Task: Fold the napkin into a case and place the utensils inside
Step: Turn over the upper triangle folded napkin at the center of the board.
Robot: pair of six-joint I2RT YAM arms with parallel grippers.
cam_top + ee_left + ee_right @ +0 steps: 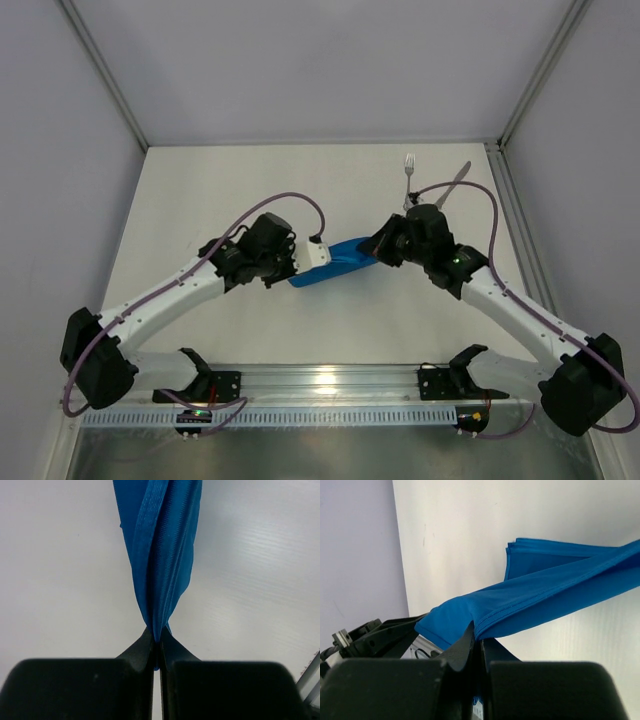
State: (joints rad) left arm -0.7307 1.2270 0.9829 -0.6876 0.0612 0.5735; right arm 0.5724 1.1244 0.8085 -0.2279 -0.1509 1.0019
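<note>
napkin point(335, 262), bunched into a narrow blue band, hangs stretched between the two grippers above the table point(250, 190). the left gripper point(157, 645) has its fingers pinched tight on the napkin's left end, and the right gripper point(477, 635) is clamped on the napkin's right end. beyond the napkin, far right of it, the fork point(408, 172) lies just beside the knife point(452, 185).
</note>
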